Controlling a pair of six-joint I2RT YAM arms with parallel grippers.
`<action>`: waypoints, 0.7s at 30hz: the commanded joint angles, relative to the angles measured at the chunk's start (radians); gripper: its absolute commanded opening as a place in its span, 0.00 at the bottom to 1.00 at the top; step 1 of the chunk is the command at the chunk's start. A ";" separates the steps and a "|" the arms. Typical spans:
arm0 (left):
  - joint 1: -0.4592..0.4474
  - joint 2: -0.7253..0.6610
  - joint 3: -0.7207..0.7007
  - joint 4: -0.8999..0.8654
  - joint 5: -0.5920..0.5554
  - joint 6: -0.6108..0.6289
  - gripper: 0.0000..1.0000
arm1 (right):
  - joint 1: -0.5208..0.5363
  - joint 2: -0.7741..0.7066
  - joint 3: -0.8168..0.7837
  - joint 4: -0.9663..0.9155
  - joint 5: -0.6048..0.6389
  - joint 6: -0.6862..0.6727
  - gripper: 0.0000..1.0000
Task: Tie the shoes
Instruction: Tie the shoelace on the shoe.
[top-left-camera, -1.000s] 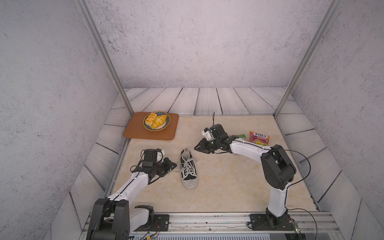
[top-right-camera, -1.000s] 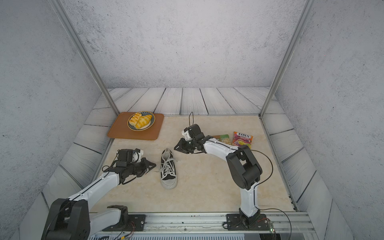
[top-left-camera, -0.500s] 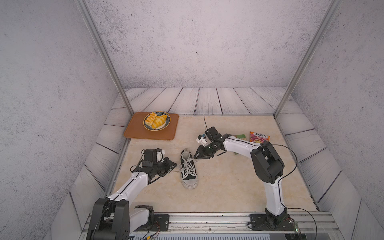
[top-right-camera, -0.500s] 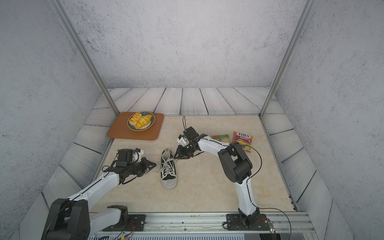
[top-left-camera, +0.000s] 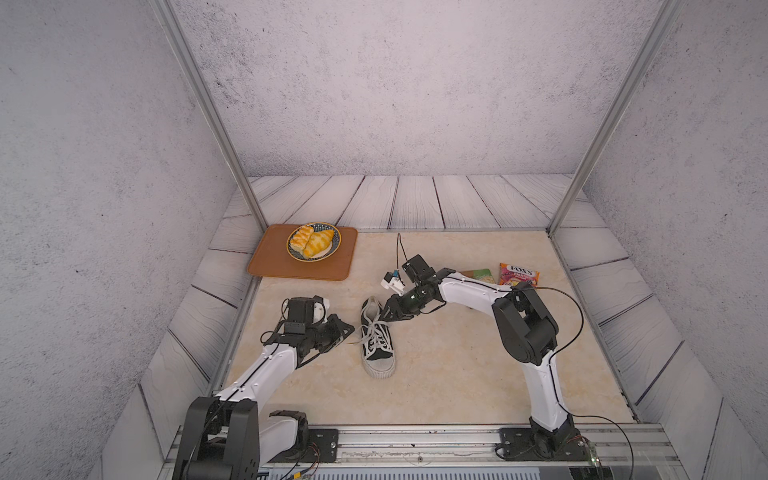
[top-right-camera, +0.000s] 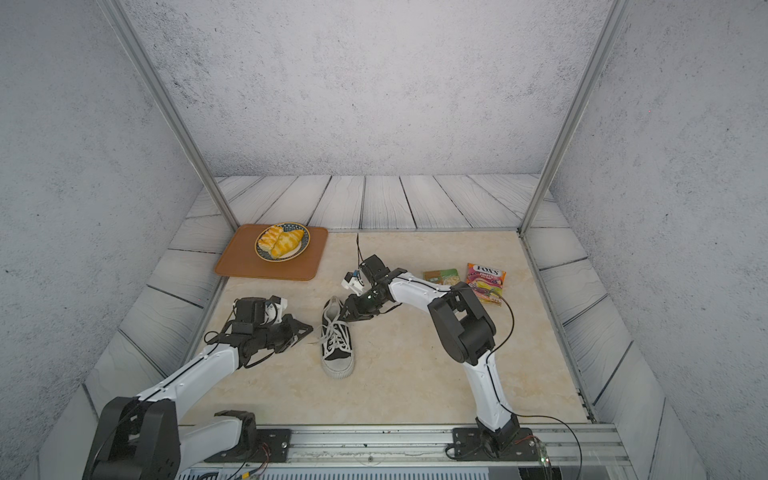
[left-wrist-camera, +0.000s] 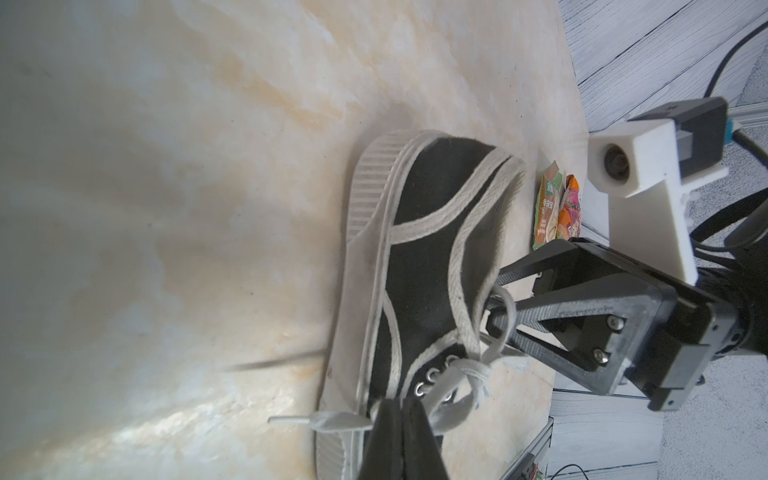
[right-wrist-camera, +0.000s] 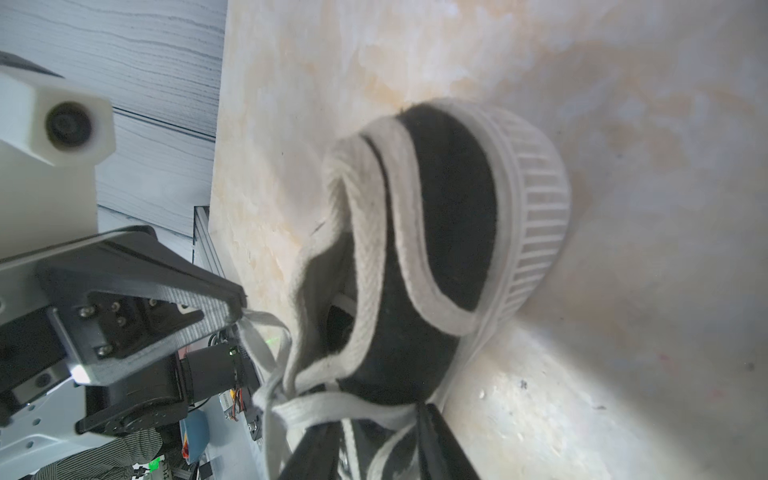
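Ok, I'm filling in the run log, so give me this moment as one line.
left claw: shut on lace | right claw: open at shoe | shoe: upright, toe toward robot

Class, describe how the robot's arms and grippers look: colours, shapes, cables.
The left arm and right arm have white shells on the long links, black joints and black bases. The left gripper and right gripper each have two black triangular ribbed fingers. A white boxy camera sits on each wrist; thin black cables run alongside.
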 joint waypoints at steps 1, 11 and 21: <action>0.009 -0.002 0.002 0.012 0.012 0.003 0.00 | 0.003 0.028 0.010 -0.004 0.000 -0.028 0.33; 0.008 -0.002 0.001 0.017 0.014 0.001 0.00 | 0.003 -0.070 -0.059 0.013 0.102 -0.031 0.19; 0.008 -0.009 0.001 0.013 0.015 0.001 0.00 | 0.002 -0.122 -0.070 0.019 0.133 -0.023 0.18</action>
